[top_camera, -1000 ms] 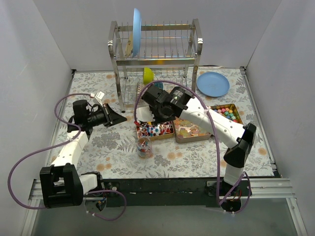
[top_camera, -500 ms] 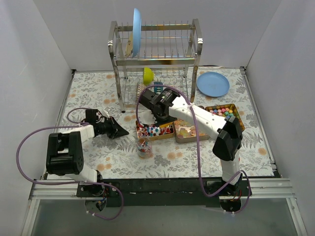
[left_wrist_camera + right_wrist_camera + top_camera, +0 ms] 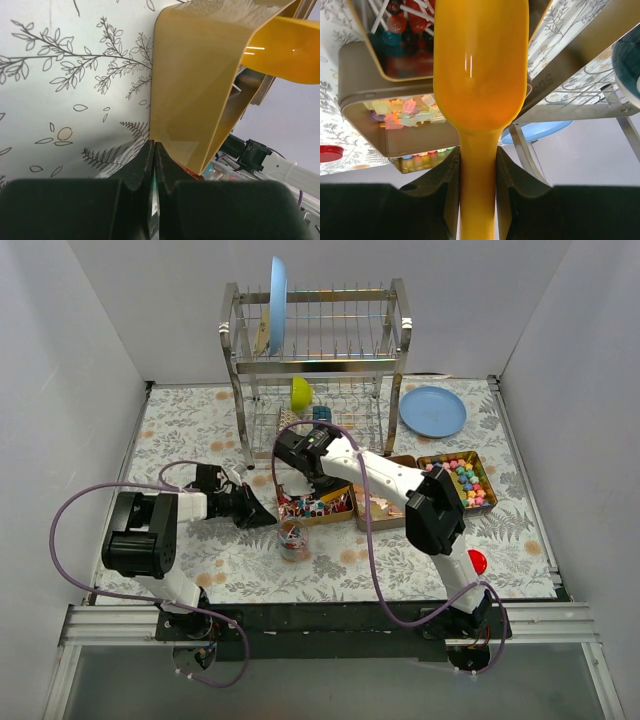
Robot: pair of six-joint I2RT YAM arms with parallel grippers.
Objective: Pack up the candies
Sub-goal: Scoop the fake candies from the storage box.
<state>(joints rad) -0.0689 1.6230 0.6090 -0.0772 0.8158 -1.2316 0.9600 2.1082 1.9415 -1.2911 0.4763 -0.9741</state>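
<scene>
The right claw point(image 3: 478, 167) is clamped on the thin handle of a glossy orange-yellow plastic scoop point(image 3: 480, 65). The scoop's rounded bowl hangs over the shallow metal tins point(image 3: 360, 70). The left claw point(image 3: 153, 152) is pinched shut on nothing, its tip near the scoop's mouth; I cannot tell whether they touch. The candies point(image 3: 460, 477) lie in the three tins, sorted by kind, and a few sit in a small clear jar point(image 3: 292, 540) just in front. The table point(image 3: 200, 420) wears a floral cloth, with white walls on three sides. A wire rack point(image 3: 320, 350) stands close behind the arms. Bare cloth lies to the left, and a red lid point(image 3: 477, 562) sits near the right front.
</scene>
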